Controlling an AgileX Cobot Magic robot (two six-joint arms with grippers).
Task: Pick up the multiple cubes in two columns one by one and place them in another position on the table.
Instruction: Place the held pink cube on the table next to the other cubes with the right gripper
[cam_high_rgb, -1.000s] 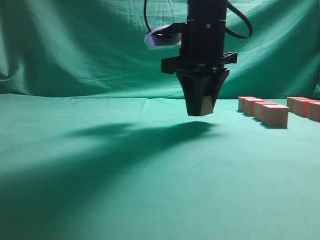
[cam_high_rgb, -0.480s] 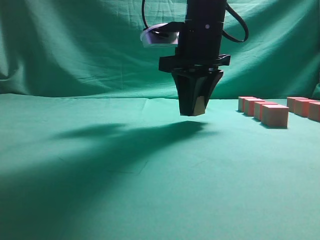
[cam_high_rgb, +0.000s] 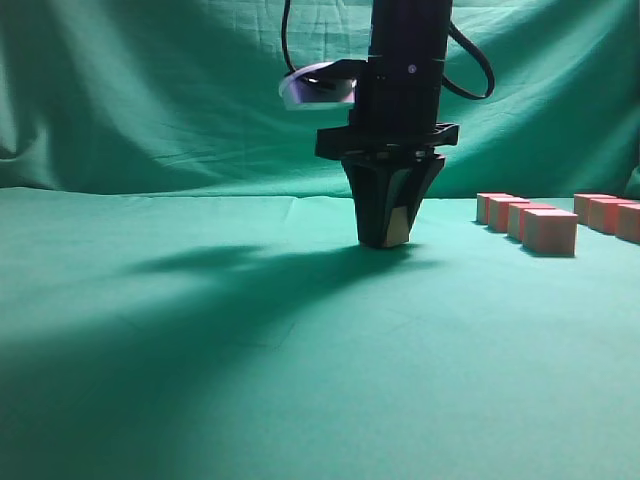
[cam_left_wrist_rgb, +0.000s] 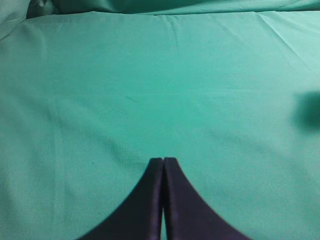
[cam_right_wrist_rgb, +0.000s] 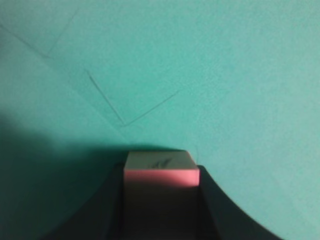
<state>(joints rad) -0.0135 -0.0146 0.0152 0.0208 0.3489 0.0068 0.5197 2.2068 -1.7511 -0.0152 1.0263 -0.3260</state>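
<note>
The right gripper (cam_high_rgb: 387, 238) is clamped on one cube (cam_high_rgb: 399, 222), which sits between its jaws and points straight down at the table (cam_high_rgb: 200, 380). In the exterior view the fingertips look at or just above the cloth, at the middle of the scene; whether the cube's underside already touches cannot be told. That gap is what the coming release turns on: judged from here, the cube is held between the jaws, so it only needs setting down and letting go. In the right wrist view the cube (cam_right_wrist_rgb: 161, 169) fills the space between the dark fingers. The remaining cubes (cam_high_rgb: 530, 222) stand in two rows at the far right, well apart from the held one. The left gripper (cam_left_wrist_rgb: 163, 165) hangs over bare cloth with its jaws together, holding nothing. No brand, label or writing is legible anywhere.
</note>
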